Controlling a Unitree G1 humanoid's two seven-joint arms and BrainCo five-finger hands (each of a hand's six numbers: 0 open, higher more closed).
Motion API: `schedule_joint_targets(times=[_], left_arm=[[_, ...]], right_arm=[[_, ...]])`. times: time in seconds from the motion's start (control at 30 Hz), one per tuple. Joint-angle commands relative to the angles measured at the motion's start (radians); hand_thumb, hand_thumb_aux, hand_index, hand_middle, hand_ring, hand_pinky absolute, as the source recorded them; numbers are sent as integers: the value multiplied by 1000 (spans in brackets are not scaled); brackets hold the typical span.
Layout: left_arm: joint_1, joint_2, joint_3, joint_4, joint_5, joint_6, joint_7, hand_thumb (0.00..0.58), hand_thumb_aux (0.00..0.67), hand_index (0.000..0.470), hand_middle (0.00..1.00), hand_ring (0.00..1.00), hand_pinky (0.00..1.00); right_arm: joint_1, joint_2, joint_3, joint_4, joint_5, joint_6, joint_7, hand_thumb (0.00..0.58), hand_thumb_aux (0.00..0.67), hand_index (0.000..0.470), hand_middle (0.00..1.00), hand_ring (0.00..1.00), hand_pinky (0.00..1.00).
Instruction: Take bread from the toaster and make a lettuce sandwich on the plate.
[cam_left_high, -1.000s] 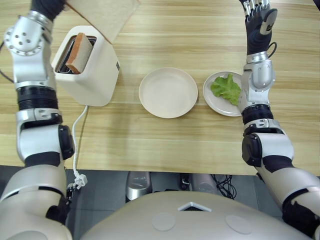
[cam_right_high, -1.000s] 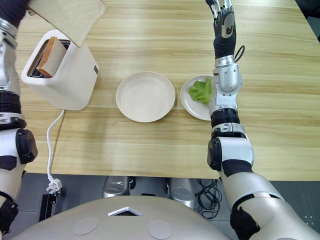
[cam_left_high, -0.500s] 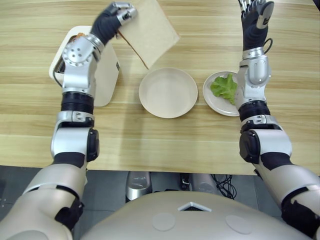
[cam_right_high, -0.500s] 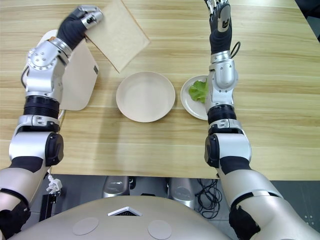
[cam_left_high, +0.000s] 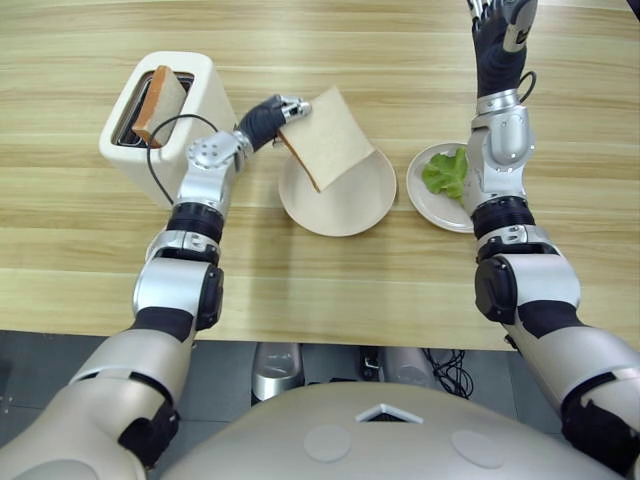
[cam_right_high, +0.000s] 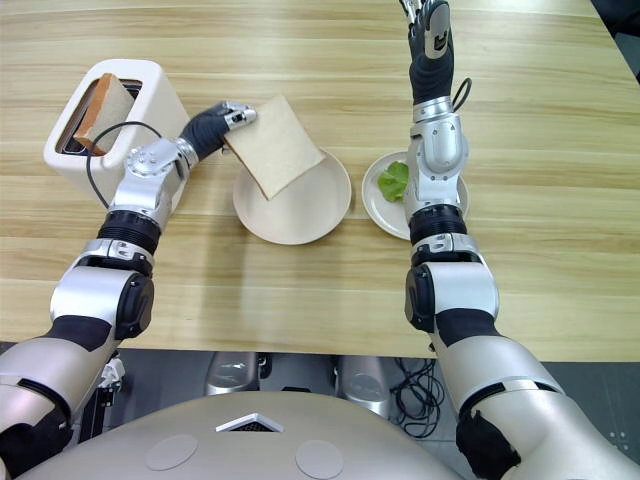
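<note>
Beige plate (cam_left_high: 350, 212) sat nearest you, lettuce (cam_left_high: 445, 172) on the small plate (cam_left_high: 428, 207) beside it. Your left hand (cam_left_high: 262, 118) gripped a bread slice (cam_left_high: 328, 148), tilted over the beige plate. Toaster (cam_left_high: 195, 88) held another slice (cam_left_high: 160, 95). Right hand (cam_left_high: 497, 45) was farthest; it was open and empty.

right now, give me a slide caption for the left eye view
Left hand holds a bread slice tilted over the plate; second slice in the toaster, lettuce nearby.

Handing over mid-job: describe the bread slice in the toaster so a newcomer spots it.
Find the white toaster at the left of the table. A slice stands in its slot, brown crust up. The other slice is paler, tilted over the middle plate in the left hand.
</note>
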Motion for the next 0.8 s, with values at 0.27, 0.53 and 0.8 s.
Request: schedule_joint_targets(times=[0.27, 0.53, 0.8], left_arm=[[-22, -44, -27, 178, 78, -7, 25, 580, 670, 460, 1000, 1000, 1000], [-35, -49, -57, 220, 145, -32, 75, 580, 670, 460, 1000, 1000, 1000], [-41, -32, -81, 221, 207, -94, 193, 234, 152, 105, 1000, 1000, 1000]], right_arm=[[-2, 6, 8, -3, -5, -2, 11, 0, 0, 0, 0, 0, 0], [-2, 11, 11, -6, -5, -1, 14, 0, 0, 0, 0, 0, 0], [-1, 14, 15, -13, -6, -4, 26, 0, 0, 0, 0, 0, 0]])
